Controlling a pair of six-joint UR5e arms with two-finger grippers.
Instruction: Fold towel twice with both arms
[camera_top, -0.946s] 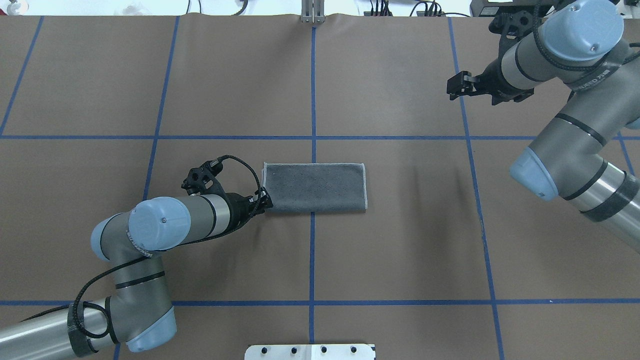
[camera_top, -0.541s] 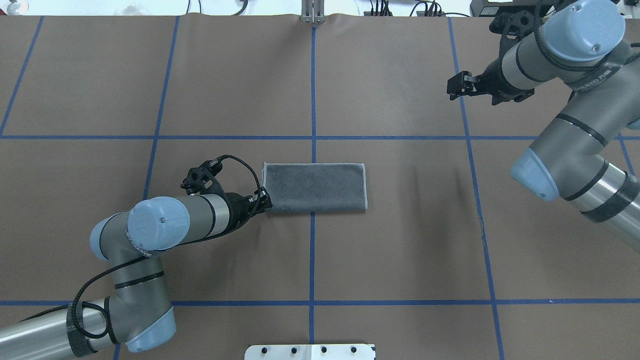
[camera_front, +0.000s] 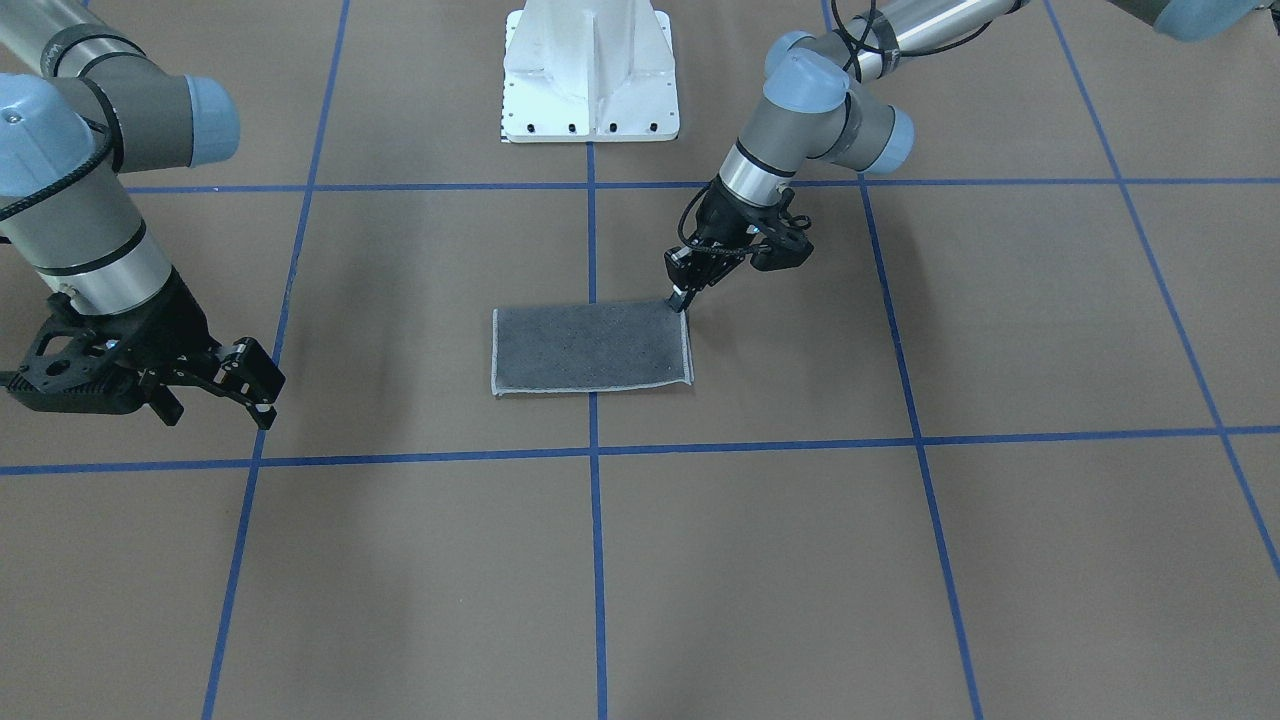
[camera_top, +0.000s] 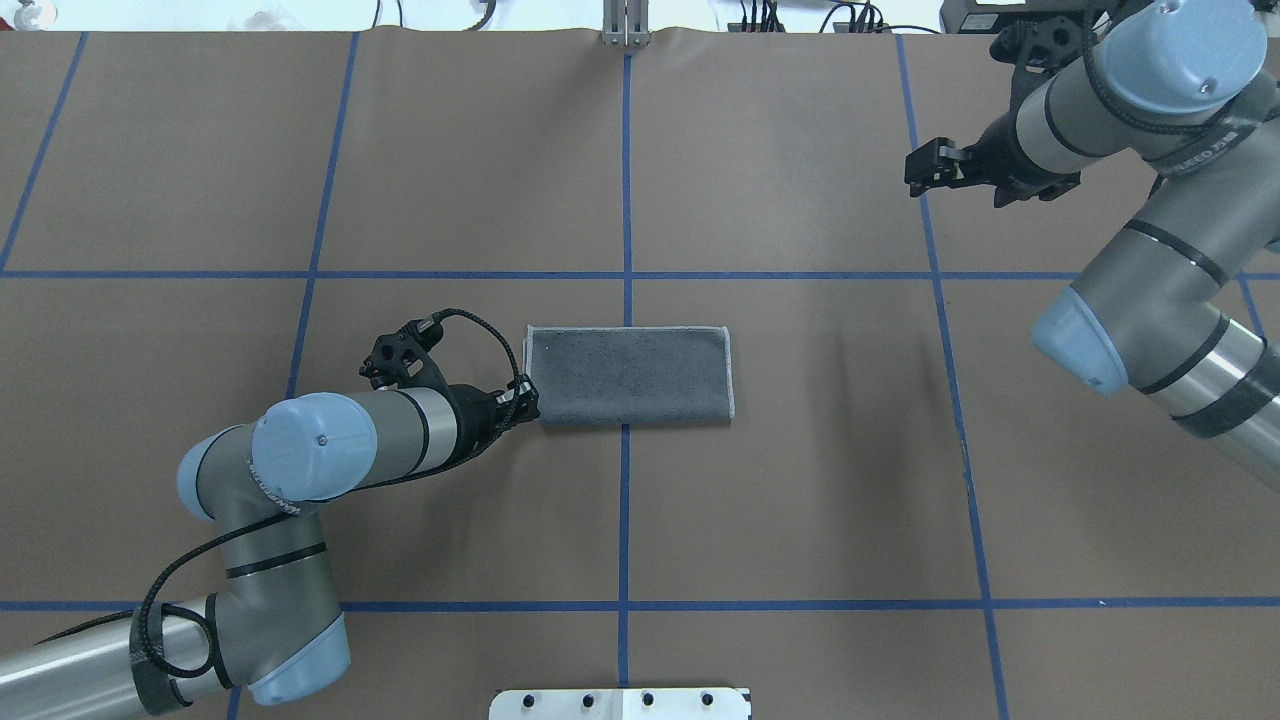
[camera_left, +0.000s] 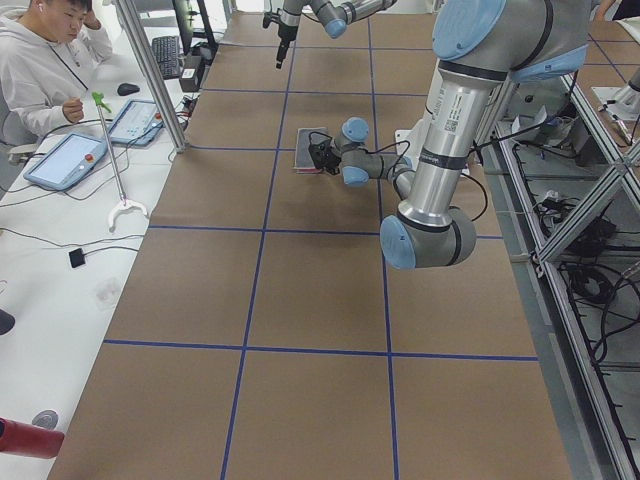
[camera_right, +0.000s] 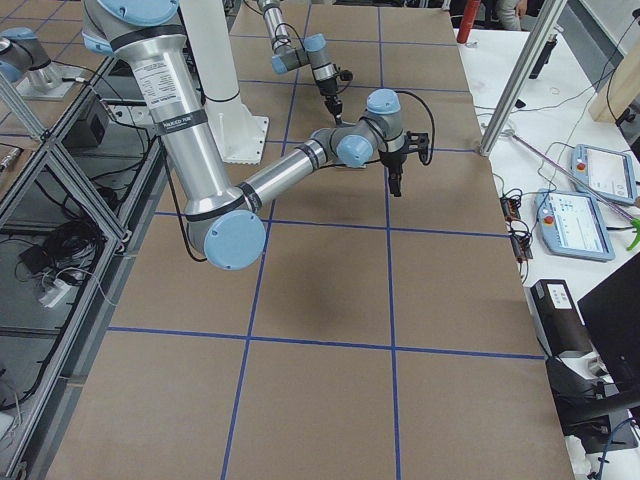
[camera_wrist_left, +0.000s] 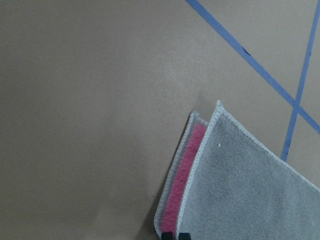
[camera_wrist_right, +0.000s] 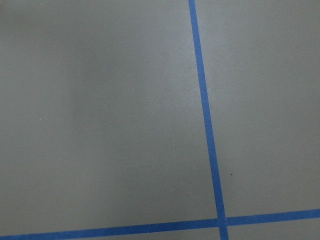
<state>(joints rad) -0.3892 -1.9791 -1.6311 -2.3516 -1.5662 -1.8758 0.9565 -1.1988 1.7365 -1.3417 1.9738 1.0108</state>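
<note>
Now left pincer low, pinching towel corner; right pincer well apart, spread, empty

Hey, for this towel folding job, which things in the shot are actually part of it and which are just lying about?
Part of the job: towel; left gripper, pinching its corner; right gripper, hovering well off it.
Just lying about: white pedestal; blue tape lines; operators' tablets.
</note>
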